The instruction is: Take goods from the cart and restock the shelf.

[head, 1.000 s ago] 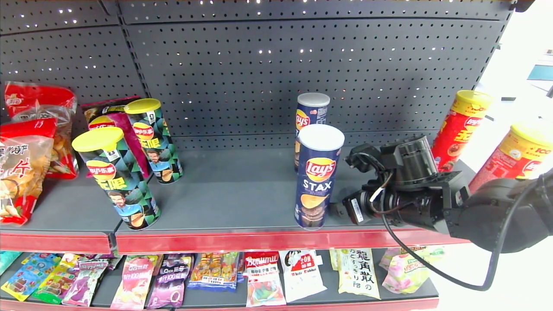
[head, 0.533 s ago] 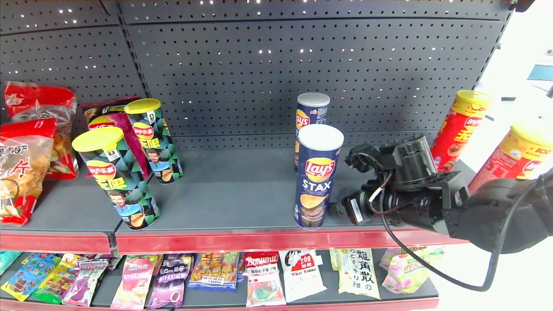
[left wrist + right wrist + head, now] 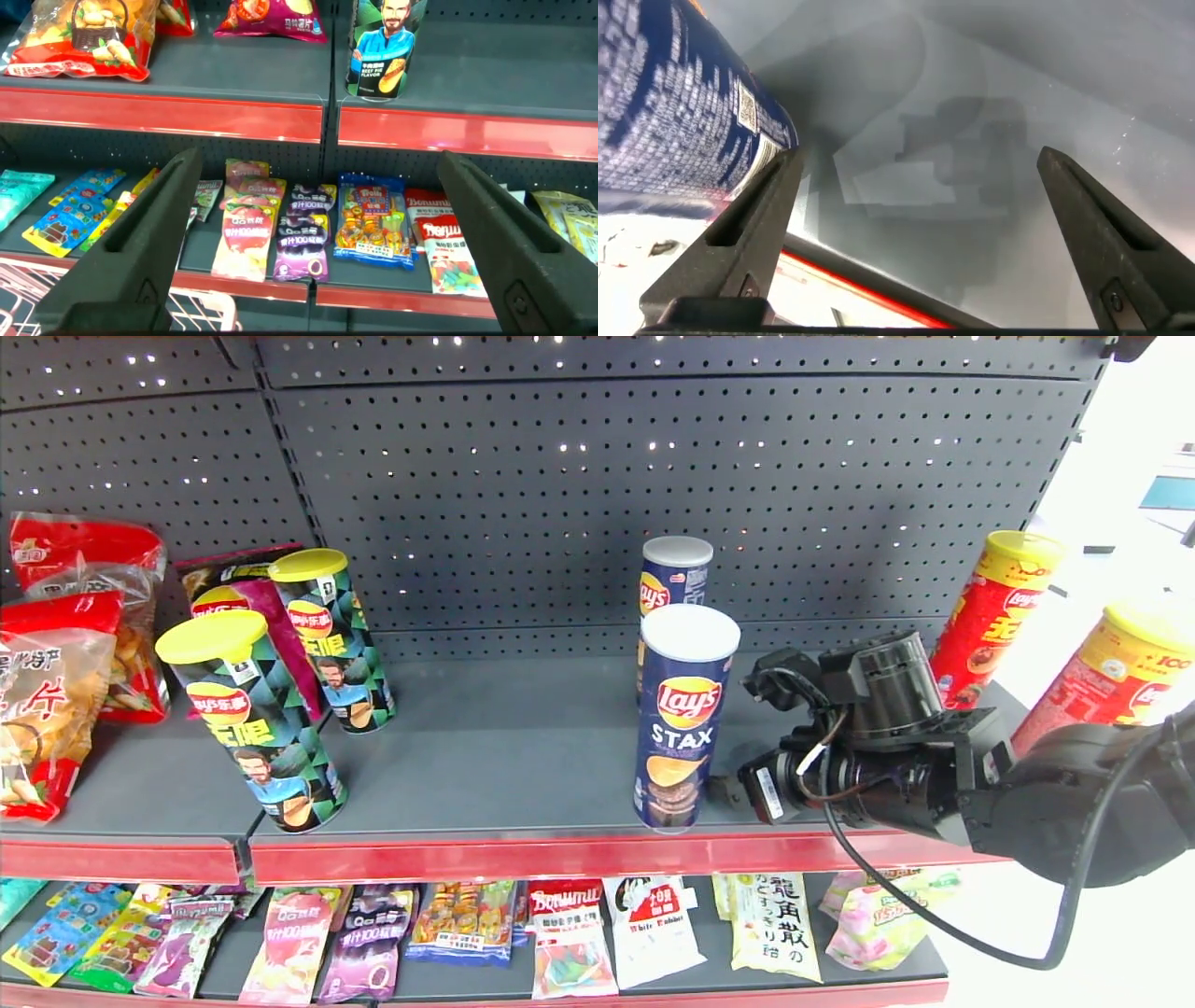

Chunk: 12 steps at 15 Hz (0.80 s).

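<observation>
A dark blue chip can with a white lid stands upright near the front edge of the grey upper shelf. My right gripper is low at the can's right side, just over the shelf floor. In the right wrist view this gripper is open, fingers wide apart, and the blue can lies close against one finger. The left gripper hangs open and empty in front of the lower shelves.
A second blue can stands behind the first. Two red cans are at the far right, two green-patterned yellow-lidded cans at the left beside snack bags. Small packets line the lower shelf. A cart's wire corner shows.
My right gripper has crept slightly left along the shelf, and the front blue can has shifted a little left with it. Everything else on the shelf stays put.
</observation>
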Tool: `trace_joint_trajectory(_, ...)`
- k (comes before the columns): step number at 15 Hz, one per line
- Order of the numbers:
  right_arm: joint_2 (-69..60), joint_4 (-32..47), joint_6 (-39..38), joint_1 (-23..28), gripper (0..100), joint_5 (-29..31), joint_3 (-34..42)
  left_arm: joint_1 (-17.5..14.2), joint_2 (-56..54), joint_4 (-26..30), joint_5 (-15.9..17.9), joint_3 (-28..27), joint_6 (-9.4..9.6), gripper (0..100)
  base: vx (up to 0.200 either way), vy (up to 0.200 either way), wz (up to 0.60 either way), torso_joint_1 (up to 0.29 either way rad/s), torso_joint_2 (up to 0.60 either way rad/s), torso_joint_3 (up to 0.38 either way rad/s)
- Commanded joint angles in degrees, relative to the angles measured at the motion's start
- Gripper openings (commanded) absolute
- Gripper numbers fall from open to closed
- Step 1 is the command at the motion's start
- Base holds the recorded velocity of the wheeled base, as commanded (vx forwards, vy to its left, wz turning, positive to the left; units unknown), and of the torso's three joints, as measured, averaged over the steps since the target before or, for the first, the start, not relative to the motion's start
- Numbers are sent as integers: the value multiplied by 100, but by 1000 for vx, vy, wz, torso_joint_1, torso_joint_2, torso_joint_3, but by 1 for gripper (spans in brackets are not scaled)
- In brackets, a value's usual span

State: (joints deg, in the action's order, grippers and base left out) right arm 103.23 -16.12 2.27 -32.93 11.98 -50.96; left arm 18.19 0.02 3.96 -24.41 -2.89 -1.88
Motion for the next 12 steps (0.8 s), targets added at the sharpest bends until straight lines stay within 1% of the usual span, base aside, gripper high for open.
trace_joint_trajectory(1, -84, -6, -7, 23, 100, 6, 60, 0, -2, -1, -3, -1, -6, 100, 0, 0, 0, 0, 0, 0)
trace_joint_trajectory(3, -207, -6, -16, 32, 100, 102, 200, 0, -2, -1, -3, -1, -6, 100, 0, 0, 0, 0, 0, 0)
trace_joint_trajectory(7, -1112, 3, -25, -3, 100, 392, 833, 0, -2, -1, 41, -10, -41, 100, 0, 0, 0, 0, 0, 0)
trace_joint_trajectory(9, -1595, 3, 2, -47, 100, 419, 1114, 0, -2, -1, 41, -10, -41, 100, 0, 0, 0, 0, 0, 0)
trace_joint_trajectory(12, -2940, 12, 11, -276, 100, 559, 2019, 0, -2, -1, 50, -10, -41, 100, 0, 0, 0, 0, 0, 0)
